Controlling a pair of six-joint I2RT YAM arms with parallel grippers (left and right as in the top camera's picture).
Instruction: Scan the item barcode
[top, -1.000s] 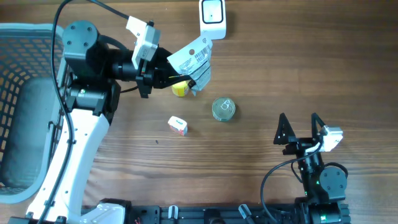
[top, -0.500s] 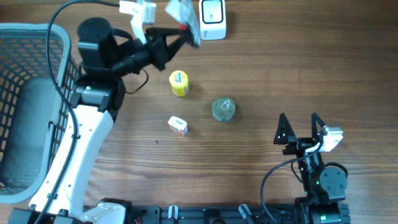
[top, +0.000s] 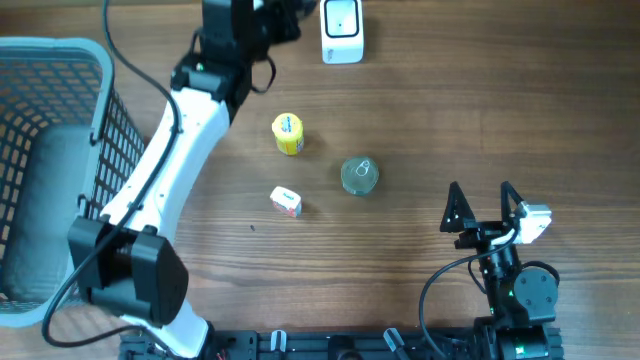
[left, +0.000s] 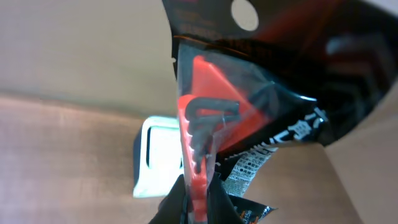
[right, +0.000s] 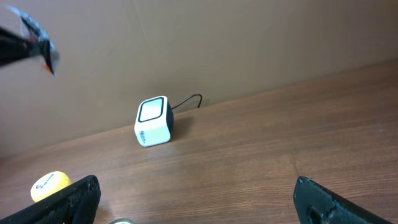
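- Brown wood-grain table, backed by a plain tan wall in the wrist views.
- Far left: grey mesh basket, open top up. Only its dark grey floor can be made out inside.
- Left gripper is at the far edge, raised off the table, jaws pinched tight on the lower edge of the packet.
- The packet is black and red. Its long axis runs straight out from the jaws, and the hang-hole end is the one farthest from the fingers.
- In the right wrist view the packet is in the air, tilted, up and to the left of the scanner and apart from it. Which face carries the barcode cannot be determined.
- The scanner is a white cube standing at the far edge, cable trailing behind it.
- Mid-table: a yellow container with a small carton nearer, and a round tin to their right. All three stand apart from one another.
- Near right: right gripper, jaws spread wide, holding nothing.
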